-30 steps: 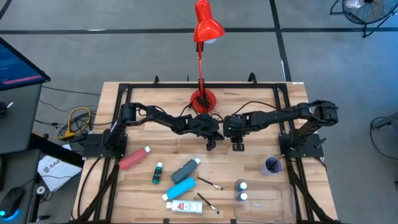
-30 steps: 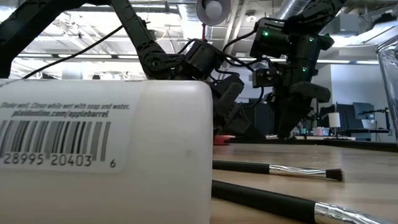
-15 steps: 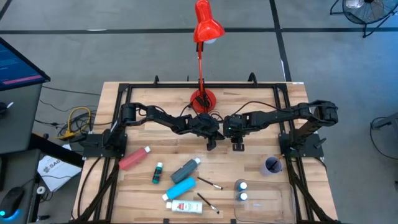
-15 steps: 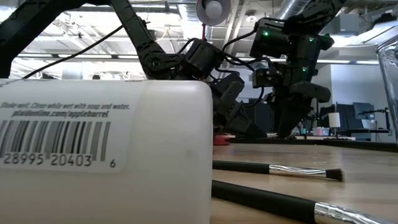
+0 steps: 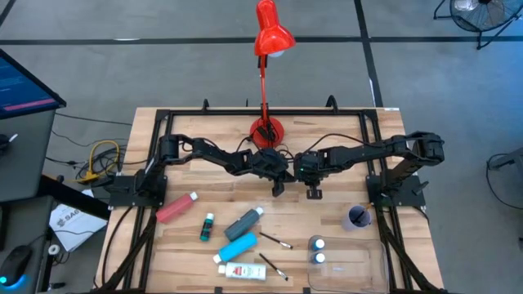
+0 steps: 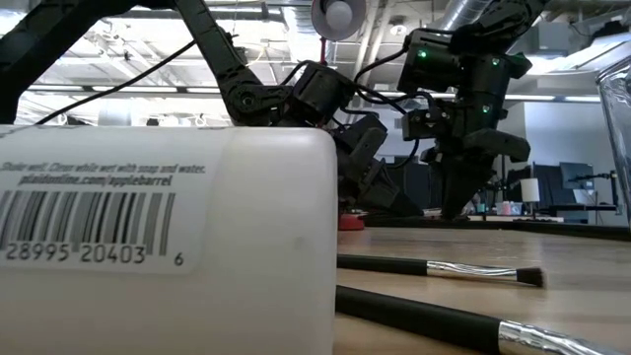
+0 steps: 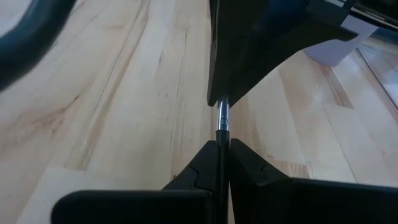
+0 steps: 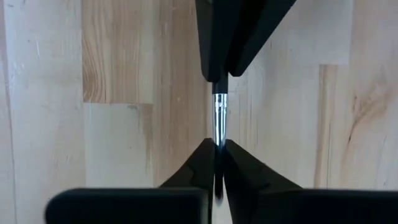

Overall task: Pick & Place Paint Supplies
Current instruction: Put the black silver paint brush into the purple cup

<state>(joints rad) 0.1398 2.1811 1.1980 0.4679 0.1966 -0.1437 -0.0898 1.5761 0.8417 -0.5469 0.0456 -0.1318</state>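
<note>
Left hand [image 5: 278, 189] and right hand [image 5: 313, 193] both clamp one paintbrush [image 8: 219, 118] — probably lying level, spanning hand to hand.

We see the metal collar of the paintbrush [image 8: 219, 121] btwn both grippers; handle & bristles partly hidden by fingers. White bottle [image 6: 163, 242] is cut off by the low view's edge, blocking most of the table. Clear tray [image 5: 353, 265] is cut off at the bottom edge.
</note>
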